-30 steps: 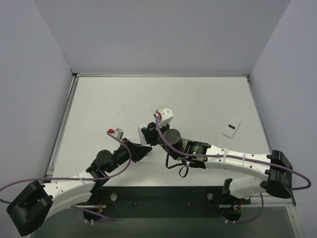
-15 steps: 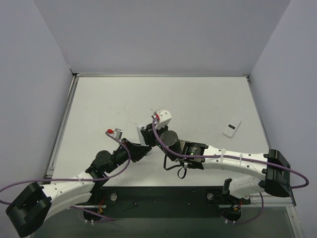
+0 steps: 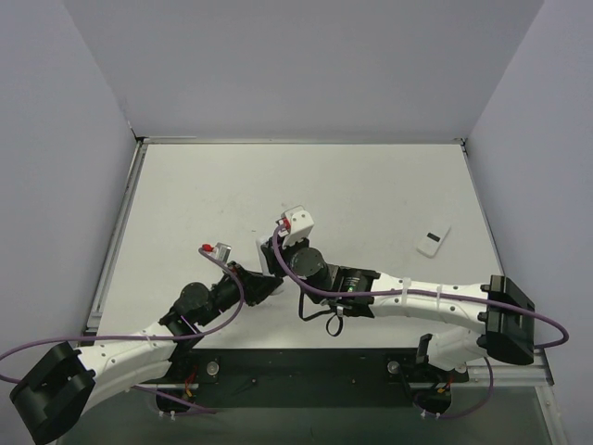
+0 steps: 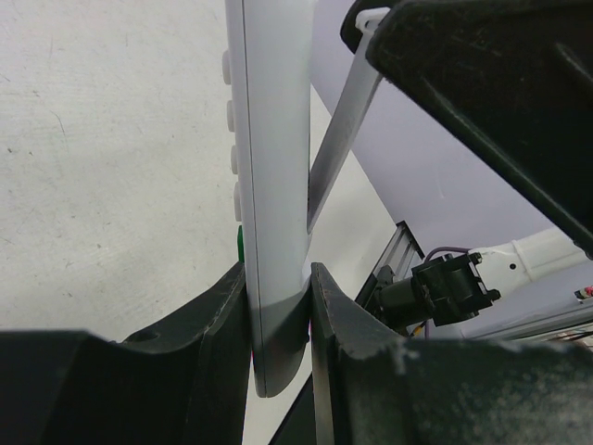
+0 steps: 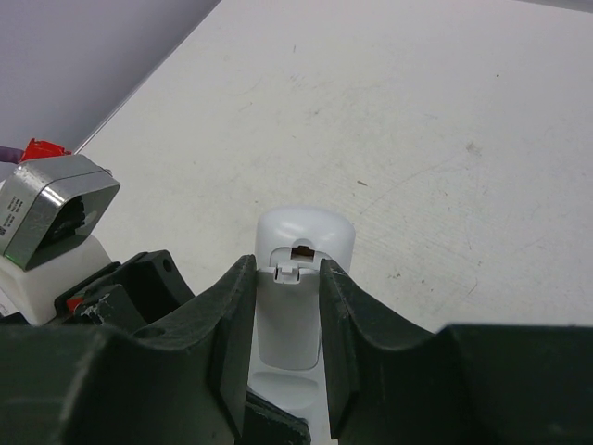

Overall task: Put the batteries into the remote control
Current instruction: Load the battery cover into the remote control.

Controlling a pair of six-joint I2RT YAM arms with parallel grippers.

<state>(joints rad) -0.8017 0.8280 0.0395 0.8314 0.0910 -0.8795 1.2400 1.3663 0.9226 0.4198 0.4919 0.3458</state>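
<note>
Nearest us, our left gripper (image 4: 278, 306) pinches the remote control (image 4: 269, 139) across face and back near one end, above the middle of the table (image 3: 389, 185). Just beyond, our right gripper (image 5: 287, 271) squeezes a white latched panel (image 5: 289, 315) at its back. We judge the remote light, stiff, slippery plastic, best clamped clear of the buttons (image 4: 229, 102). No batteries show.

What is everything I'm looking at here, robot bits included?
remote control: one, white, where the two grippers meet, near the table's middle.
second remote control: one, white with a dark mark, lying alone towards the table's right edge.
batteries: none I can make out.
table: one, off-white.
walls: pale grey, on three sides.
cables: purple, one along each arm.
arms: two, white and black, from the near edge.
left gripper: black, clamped on the remote control.
right gripper: black, fingers flanking the remote control; grip unclear.
</note>
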